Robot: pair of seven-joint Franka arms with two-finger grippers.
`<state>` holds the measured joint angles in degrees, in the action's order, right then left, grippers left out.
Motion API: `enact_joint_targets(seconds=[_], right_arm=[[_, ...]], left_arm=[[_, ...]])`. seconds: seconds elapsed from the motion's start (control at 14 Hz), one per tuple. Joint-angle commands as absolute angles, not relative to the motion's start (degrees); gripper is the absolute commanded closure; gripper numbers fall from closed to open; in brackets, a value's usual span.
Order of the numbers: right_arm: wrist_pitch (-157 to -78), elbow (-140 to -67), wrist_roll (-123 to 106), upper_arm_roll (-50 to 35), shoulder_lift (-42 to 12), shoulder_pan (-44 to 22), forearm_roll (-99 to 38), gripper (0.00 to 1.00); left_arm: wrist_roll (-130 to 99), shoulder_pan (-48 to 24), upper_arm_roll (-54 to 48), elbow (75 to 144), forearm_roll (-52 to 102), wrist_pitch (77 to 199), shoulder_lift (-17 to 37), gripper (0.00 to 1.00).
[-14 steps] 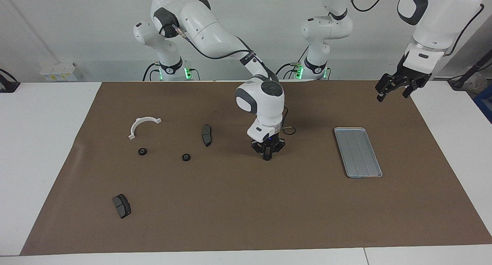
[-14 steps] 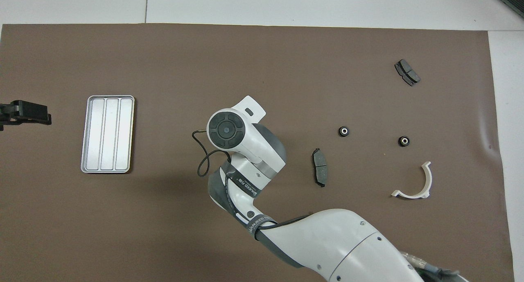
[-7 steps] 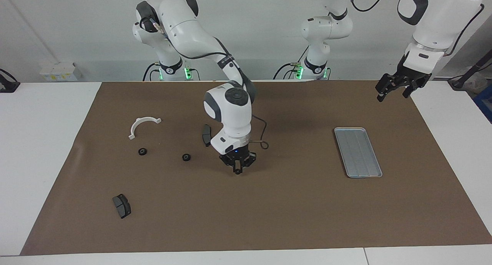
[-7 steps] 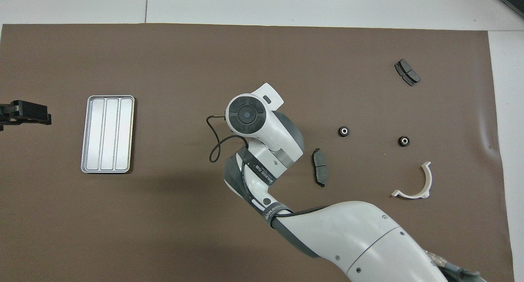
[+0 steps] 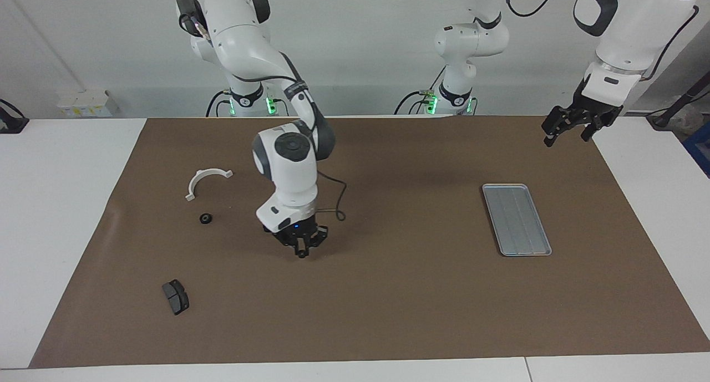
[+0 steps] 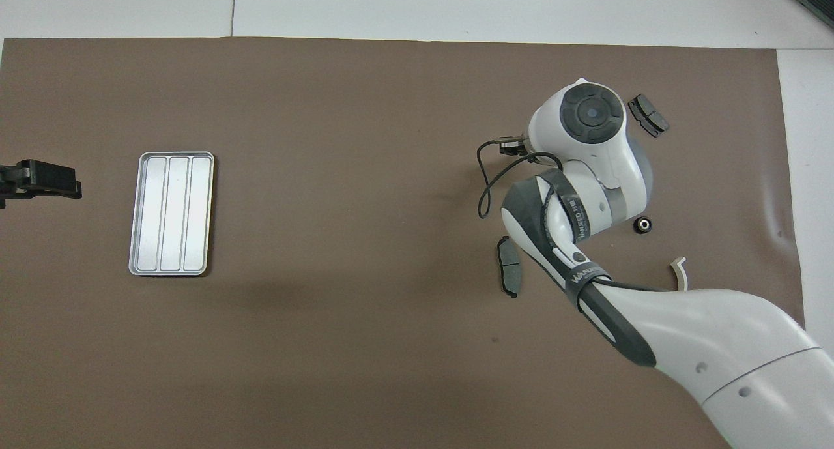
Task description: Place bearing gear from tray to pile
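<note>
Two arms are at the table, and they work over a brown mat (image 5: 388, 315). The right gripper (image 5: 301, 251) hangs low over the mat, just beside the pile, pointing straight down. It is mostly shut. A small dark bit at its tip may be the bearing gear (image 5: 301, 255), but it is too small to be sure. The pile is a loose scatter at the right arm's end of the table. It has a white half-ring bracket (image 5: 207, 179), a small black round piece (image 5: 206, 218) and a dark brake pad (image 5: 176, 296) that lies farther from the robots than both. From above, a second brake pad (image 6: 508, 274) peeks out beside the right arm. The tray (image 5: 517, 220) lies flat on the mat toward the left arm's end of the table, well apart from the pile and from the right gripper. The left arm waits with the left gripper (image 5: 571, 128) up in the air over the corner of the mat. Its fingers are spread wide apart and hold nothing.
</note>
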<state>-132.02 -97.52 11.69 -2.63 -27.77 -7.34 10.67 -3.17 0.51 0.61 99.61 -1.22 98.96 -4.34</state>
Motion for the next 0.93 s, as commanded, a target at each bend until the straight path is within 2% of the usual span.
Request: enact_joint_targets(seconds=[0.0, 0.21, 0.57, 0.86], right_arm=[[-133.9, -100.0, 9.0, -3.9, -26.3, -4.8, 10.8, 0.00], [-133.7, -99.1, 9.3, -3.9, -25.6, -4.0, 6.7, 0.00], [-129.1, -99.1, 9.8, -3.8, -18.4, -1.8, 3.6, 0.00], [-121.3, -98.1, 10.1, -3.7, -10.8, -1.1, 3.3, 0.00]], left_arm=[[-2.9, 0.7, 0.6, 100.0, -0.6, 98.5, -5.2, 0.00], [-3.0, 0.4, 0.6, 99.9, -0.6, 98.5, -5.2, 0.00], [-2.6, 0.7, 0.6, 100.0, -0.6, 99.1, -5.2, 0.00], [-2.4, 0.7, 0.6, 100.2, -0.6, 99.3, -5.3, 0.00]])
